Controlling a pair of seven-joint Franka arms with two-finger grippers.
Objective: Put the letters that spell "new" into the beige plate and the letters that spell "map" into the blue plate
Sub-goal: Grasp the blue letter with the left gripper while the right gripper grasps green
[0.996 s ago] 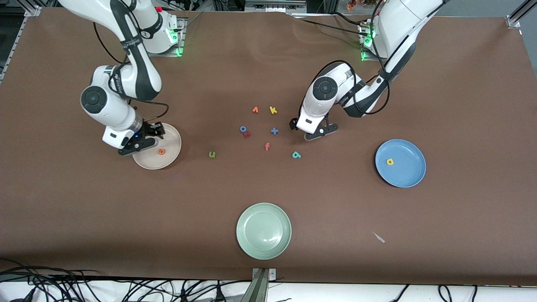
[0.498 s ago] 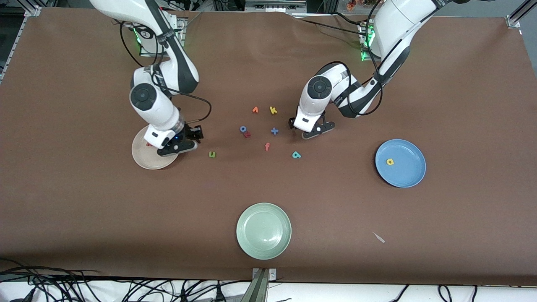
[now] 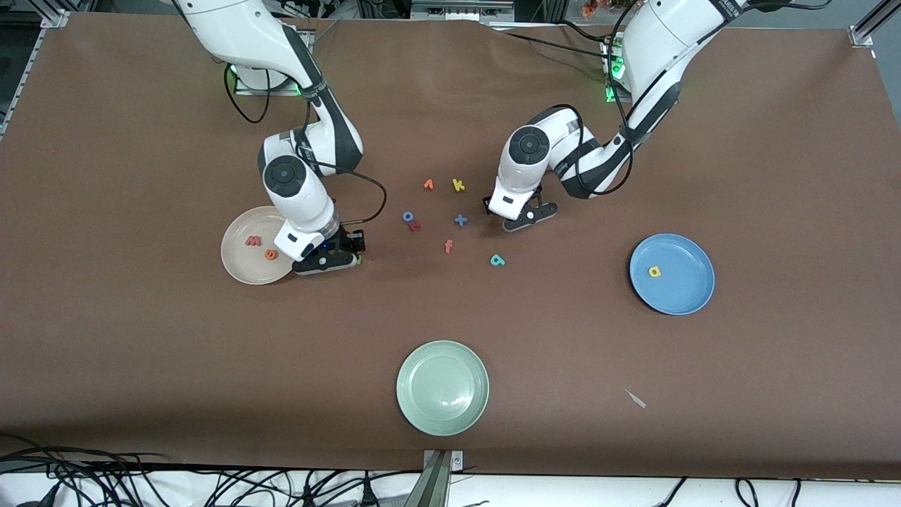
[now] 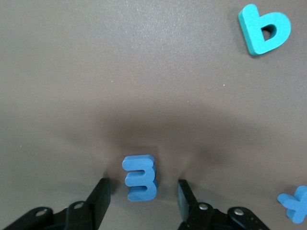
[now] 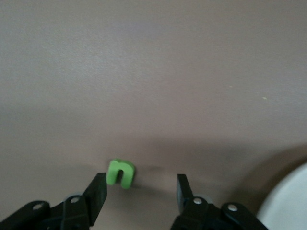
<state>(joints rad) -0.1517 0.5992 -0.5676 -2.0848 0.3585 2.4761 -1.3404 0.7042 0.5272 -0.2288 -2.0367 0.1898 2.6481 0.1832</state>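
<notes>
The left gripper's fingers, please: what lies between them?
In the left wrist view, the small blue foam letter m lies on the brown table between the left gripper's open fingers, untouched.

The right pincer [image 5: 139, 188] hangs low over the brown bench [image 5: 153, 72], fingers apart. A green n [image 5: 120, 173] lies flat on the bench just beside one fingertip [image 5: 100, 184]. A pale plate rim [image 5: 288, 203] shows at the corner.

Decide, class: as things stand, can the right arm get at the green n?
Probably yes. The right gripper is open just above the table, with the green n beside one finger and nothing blocking it.
</notes>
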